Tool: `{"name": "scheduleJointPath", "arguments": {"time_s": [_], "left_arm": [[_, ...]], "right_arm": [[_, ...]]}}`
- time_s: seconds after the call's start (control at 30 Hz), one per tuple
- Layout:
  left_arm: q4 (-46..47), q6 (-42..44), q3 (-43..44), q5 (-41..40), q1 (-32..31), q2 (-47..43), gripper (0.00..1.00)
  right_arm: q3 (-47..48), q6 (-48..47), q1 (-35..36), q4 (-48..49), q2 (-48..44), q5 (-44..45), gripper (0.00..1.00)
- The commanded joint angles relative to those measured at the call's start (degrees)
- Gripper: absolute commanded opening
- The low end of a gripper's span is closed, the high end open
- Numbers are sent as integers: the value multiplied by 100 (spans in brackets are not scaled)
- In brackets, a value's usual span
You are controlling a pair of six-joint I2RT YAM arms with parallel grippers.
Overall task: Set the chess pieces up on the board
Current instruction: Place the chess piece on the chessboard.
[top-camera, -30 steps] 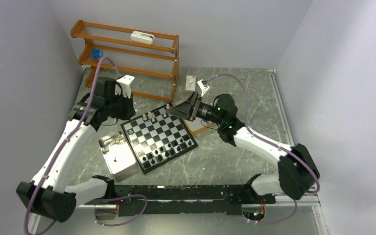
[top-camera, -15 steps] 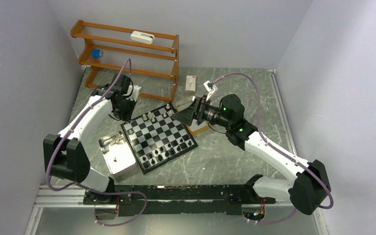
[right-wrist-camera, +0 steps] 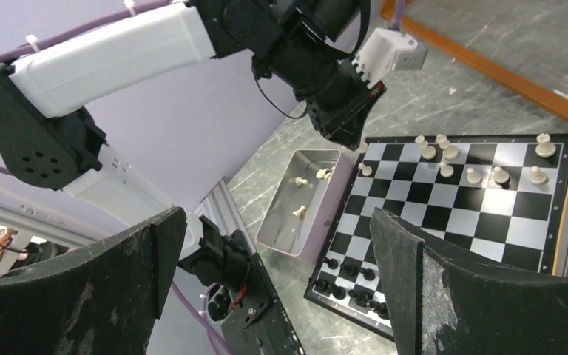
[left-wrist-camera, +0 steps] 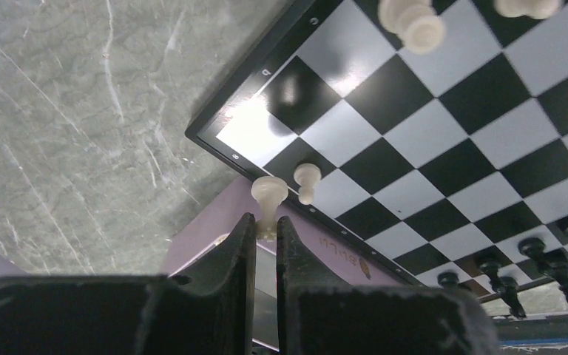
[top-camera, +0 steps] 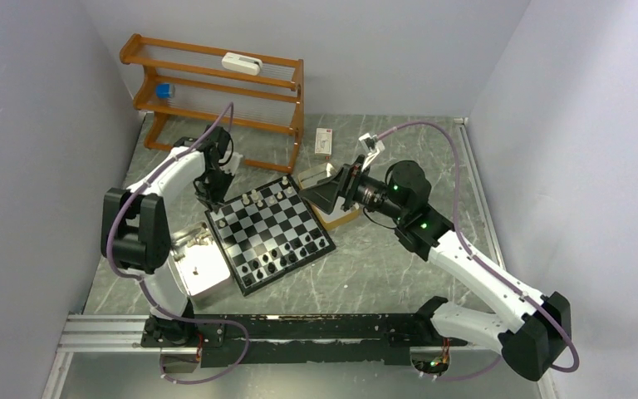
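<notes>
Now your left arm's fingers [left-wrist-camera: 237, 251] are clenched on a white pawn [left-wrist-camera: 269, 194], pinching its head end so that the wide base hangs clear below the tips. The left gripper [left-wrist-camera: 266, 223] hangs over the border of the board [left-wrist-camera: 384, 159] at its far left corner. The pawn is still in the air, with no square under its base that you could call settled. Just beside it a second pawn [left-wrist-camera: 307, 177] stands on the board near that edge.

What has changed in the last second is the arm, not the grip. Your left elbow has swung up and inward from low on the left, and the wrist has come round to point down at that corner. The jaws have stayed pressed on the pawn throughout. I judge that the carry is over and the placing begins here.

Further out, the tray [top-camera: 208, 270] lies against the board's left side and holds a few loose white pieces [right-wrist-camera: 299, 212], so more trips remain. The black pieces [right-wrist-camera: 347, 270] crowd the near rows, and other white ones [right-wrist-camera: 473, 175] sit scattered on the far rows.

Your right gripper [top-camera: 314, 193] is spread wide and carries nothing. It has drifted back a little toward the right, hovering off the board's far right corner. That leaves your left arm a free path down. Mind the neighbouring pawn as you lower.
</notes>
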Motion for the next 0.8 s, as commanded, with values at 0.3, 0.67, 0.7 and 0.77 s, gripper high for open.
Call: {"name": "scheduleJointPath", "arguments": {"time_s": [0.3, 0.67, 0.7, 0.77], "left_arm": [[189, 158, 62, -36, 198, 347, 5], [192, 221, 281, 150, 208, 703, 5], [202, 212, 285, 157, 208, 728, 6], [233, 222, 277, 218, 208, 758, 8]], "right_arm": [[169, -369, -14, -258, -322, 391, 100], [334, -557, -17, -457, -294, 533, 100], [337, -538, -18, -439, -290, 513, 100], [346, -498, -18, -426, -273, 501, 100]]}}
